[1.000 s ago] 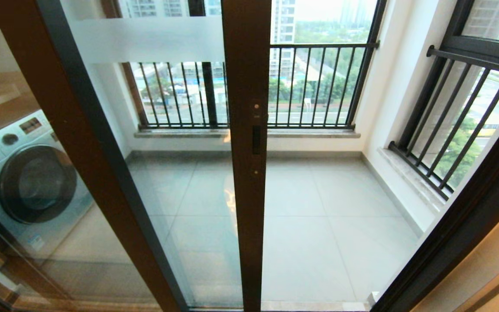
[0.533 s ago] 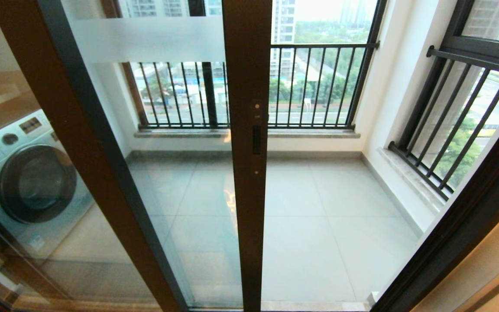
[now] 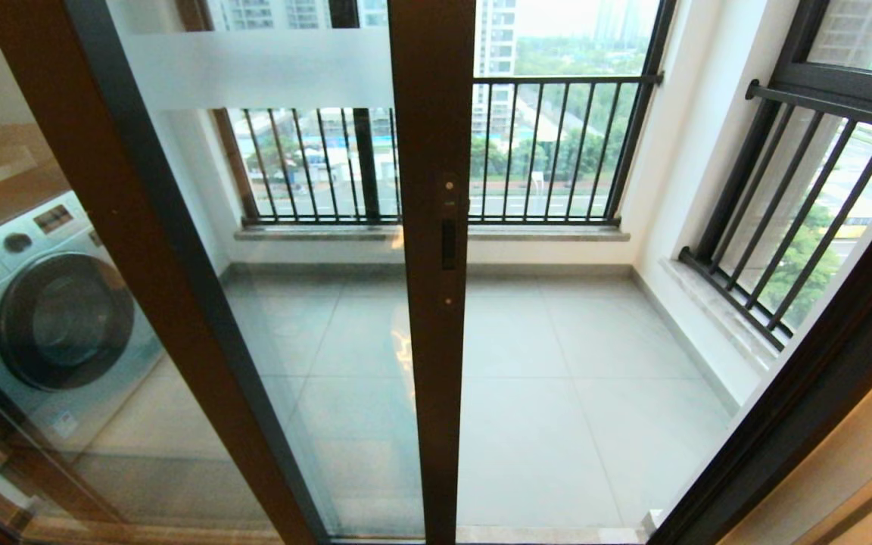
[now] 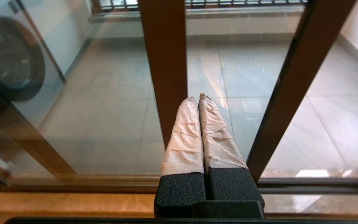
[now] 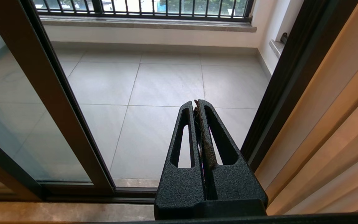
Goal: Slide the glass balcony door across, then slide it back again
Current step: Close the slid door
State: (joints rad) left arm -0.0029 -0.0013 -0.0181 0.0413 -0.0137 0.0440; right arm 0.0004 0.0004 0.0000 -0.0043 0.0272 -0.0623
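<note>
So the glass balcony door sits partway across the opening. Its dark brown stile runs straight down the middle of the head view, with the small black handle slot about halfway up. The frosted white band crosses the glass near the top, left of the stile. I can't really make out any lettering on it from here, the band just reads as plain white. To the right of the stile the doorway is open, and you look straight onto the grey balcony floor tiles and the black railing beyond.

Left of the door there's another brown-framed panel leaning across the view, and a washing machine shows through the glass behind it.

Neither arm shows up in the head view. The left gripper has its two tape-wrapped fingers pressed flat together with nothing between them. It points at the lower part of the door, tips just beside the brown stile, though whether they touch it I can't tell. The right gripper is closed up too, black fingers squeezed together and holding nothing. It hangs in front of the open part of the doorway, between the door frame and the beige curtain on the robot's right, well apart from the door's stile.
</note>
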